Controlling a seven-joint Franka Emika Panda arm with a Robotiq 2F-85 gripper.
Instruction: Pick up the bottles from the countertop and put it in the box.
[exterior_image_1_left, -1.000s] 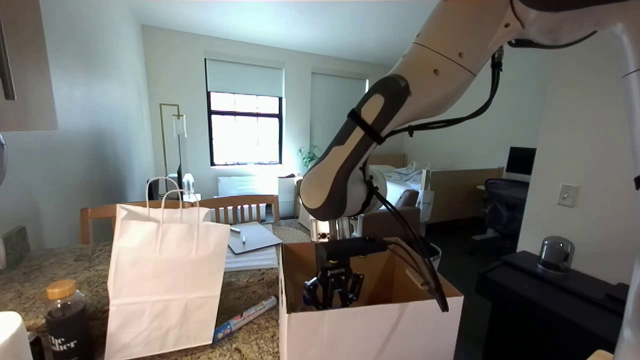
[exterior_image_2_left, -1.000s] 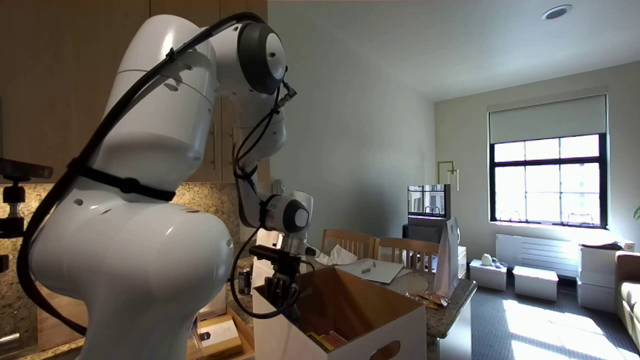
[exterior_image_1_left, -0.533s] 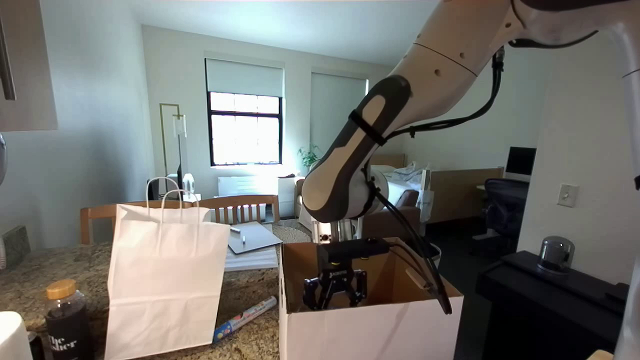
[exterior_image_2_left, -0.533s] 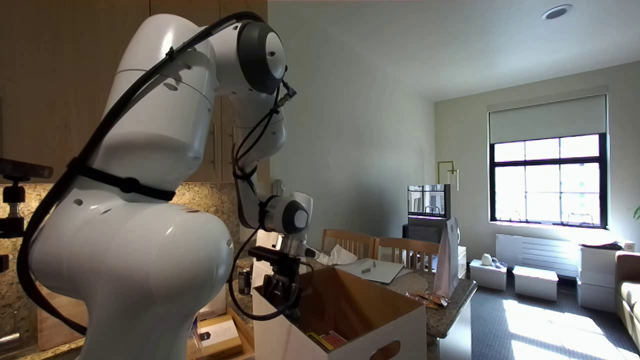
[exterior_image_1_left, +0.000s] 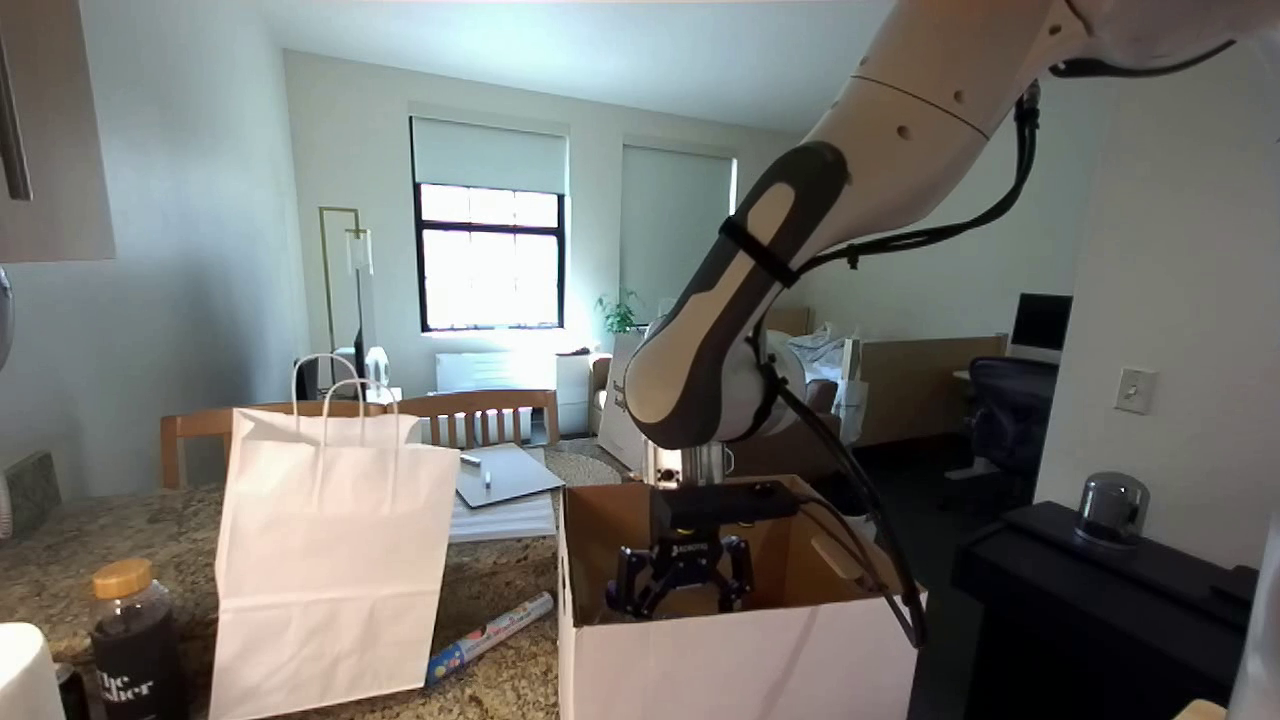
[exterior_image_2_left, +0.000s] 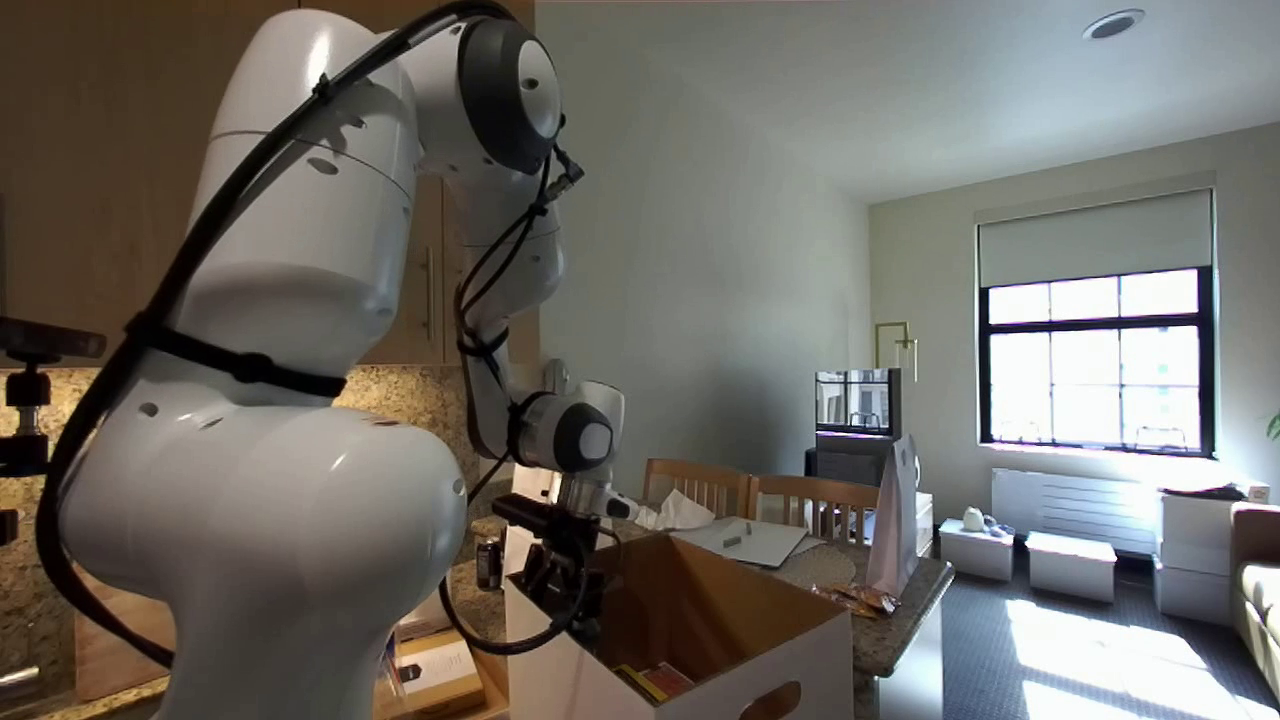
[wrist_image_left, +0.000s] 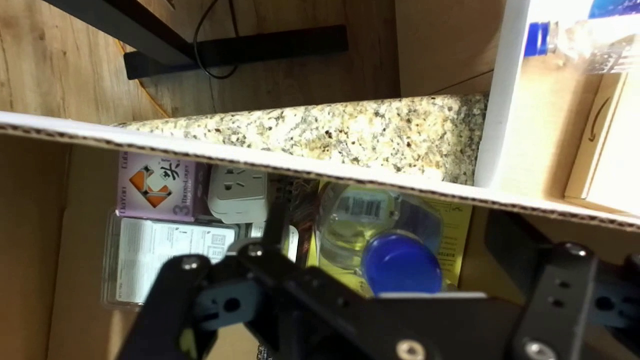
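- In an exterior view, daylight fills a window, its pale blind partly lowered, and wooden chairs stand beyond the speckled stone counter.
- On that counter a white paper bag stands upright on its own base, handles up; a printed tube lies between the bag and the box.
- A dark bottle with a tan lid stands near the bag, its foot cut off by the frame edge.
- The box is pale outside and brown inside. In both exterior views the arm reaches over it.
- The gripper hangs at the mouth of the box, pointing down. Its jaws are spread wide and hold themselves free.
- In the wrist view a clear bottle with a blue cap sits inside the box, visible between the jaws and lower than them, over a yellow printed package; how far it leans cannot be told.
- Also inside: a purple carton, a white socket adapter and a clear pack with a printed card.
- At the wrist view's edge, a second bottle, likewise blue-capped, is in a neighbouring container, near a small tan carton.
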